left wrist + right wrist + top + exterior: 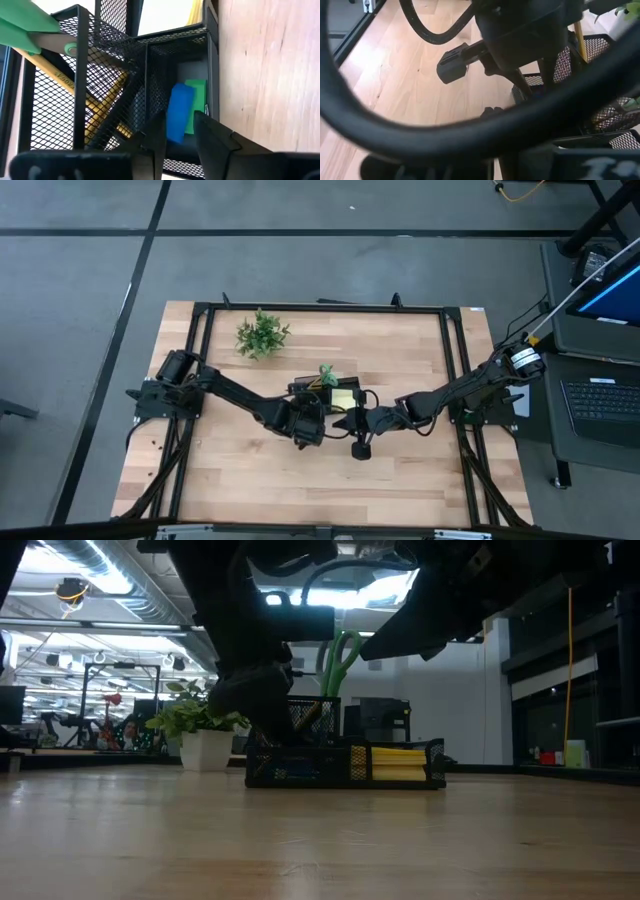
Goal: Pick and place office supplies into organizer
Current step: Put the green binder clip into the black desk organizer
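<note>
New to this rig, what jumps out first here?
Both arms meet mid-table over the black mesh organizer. The left gripper hangs, fingers apart, over a compartment where a blue block lies against a green block. A potted plant stands toward the far left.

No text is legible (the pencil print is blurred).
</note>
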`<action>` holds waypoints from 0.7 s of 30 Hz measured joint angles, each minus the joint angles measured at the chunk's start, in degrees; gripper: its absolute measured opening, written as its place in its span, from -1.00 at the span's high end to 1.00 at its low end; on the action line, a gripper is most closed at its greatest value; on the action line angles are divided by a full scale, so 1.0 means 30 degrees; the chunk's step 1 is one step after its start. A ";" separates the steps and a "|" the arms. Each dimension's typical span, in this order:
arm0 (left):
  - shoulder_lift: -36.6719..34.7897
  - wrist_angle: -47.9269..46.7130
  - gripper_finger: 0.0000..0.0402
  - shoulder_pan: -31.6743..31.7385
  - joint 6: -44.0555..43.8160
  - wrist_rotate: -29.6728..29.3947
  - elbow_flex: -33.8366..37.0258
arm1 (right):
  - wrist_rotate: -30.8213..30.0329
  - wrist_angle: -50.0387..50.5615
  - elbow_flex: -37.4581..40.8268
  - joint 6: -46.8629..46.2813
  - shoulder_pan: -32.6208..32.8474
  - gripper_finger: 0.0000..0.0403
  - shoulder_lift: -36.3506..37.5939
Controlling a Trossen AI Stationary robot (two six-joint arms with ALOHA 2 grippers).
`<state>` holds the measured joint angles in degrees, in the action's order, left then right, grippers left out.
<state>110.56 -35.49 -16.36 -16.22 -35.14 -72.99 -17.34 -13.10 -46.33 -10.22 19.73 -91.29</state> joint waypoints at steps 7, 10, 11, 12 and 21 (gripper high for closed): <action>-0.1048 -0.0305 0.56 -0.0907 0.2788 0.0197 -0.0342 | 0.0000 0.0001 0.0000 0.0000 0.0015 0.95 0.0000; -0.1876 -0.1013 0.56 -0.1826 0.4293 0.0264 -0.0847 | 0.0004 0.0022 0.0000 0.0025 0.0015 0.95 0.0000; -0.2197 -0.1068 0.56 -0.2223 0.4583 0.0453 -0.0945 | 0.0004 0.0036 0.0000 0.0044 0.0015 0.95 0.0000; -0.2524 -0.1187 0.56 -0.2615 0.4765 0.0771 -0.0954 | 0.0005 0.0000 0.0000 0.0135 0.0012 0.95 0.0000; -0.3810 -0.4750 0.54 -0.6203 0.3573 0.4587 -0.0940 | 0.0005 -0.2762 0.0000 0.3955 0.0007 0.95 0.0000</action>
<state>99.13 -49.74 -34.97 -5.50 -21.37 -75.81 -17.33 -21.39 -46.33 1.65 19.75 -91.29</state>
